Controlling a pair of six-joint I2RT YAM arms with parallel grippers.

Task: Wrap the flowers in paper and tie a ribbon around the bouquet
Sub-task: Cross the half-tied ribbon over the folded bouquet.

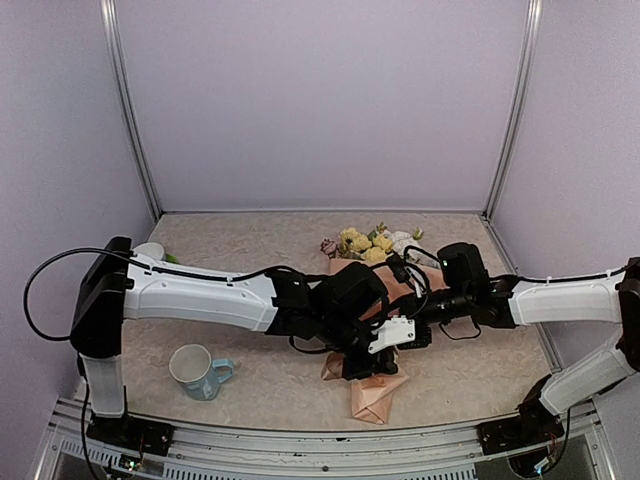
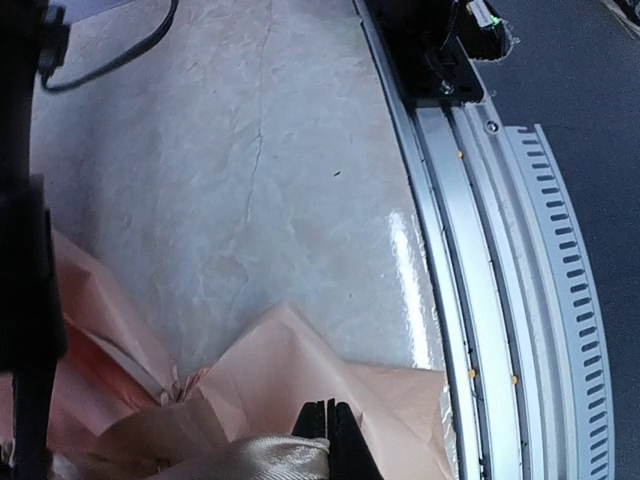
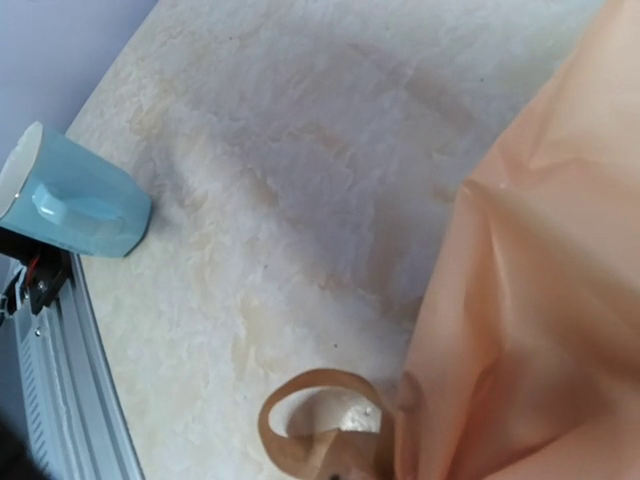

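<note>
left claw (image 2: 332, 437): jaws pressed together, low over the near end of the wrap; the ribbon's satin end lies right against the tips, can't tell if it's pinched
right claw (image 1: 395, 337): fingers not visible in its own wrist view; closed, holding the ribbon's loop; sits over the middle of the bundle beside the left arm
flowers (image 1: 368, 243): yellow, white and pink heads poke out at the far end, past both arms
paper (image 1: 375, 397): peach, creased, wrapped round the stems; pointed end lies toward the near table edge
ribbon (image 3: 310, 425): tan, one curled loop held up by the right claw, touching the paper's edge
mug (image 1: 196, 370): pale blue, upright, left of the bundle, apart from it
table (image 1: 250, 240): marbled beige
rail (image 2: 480, 250): metal, along the near edge
</note>
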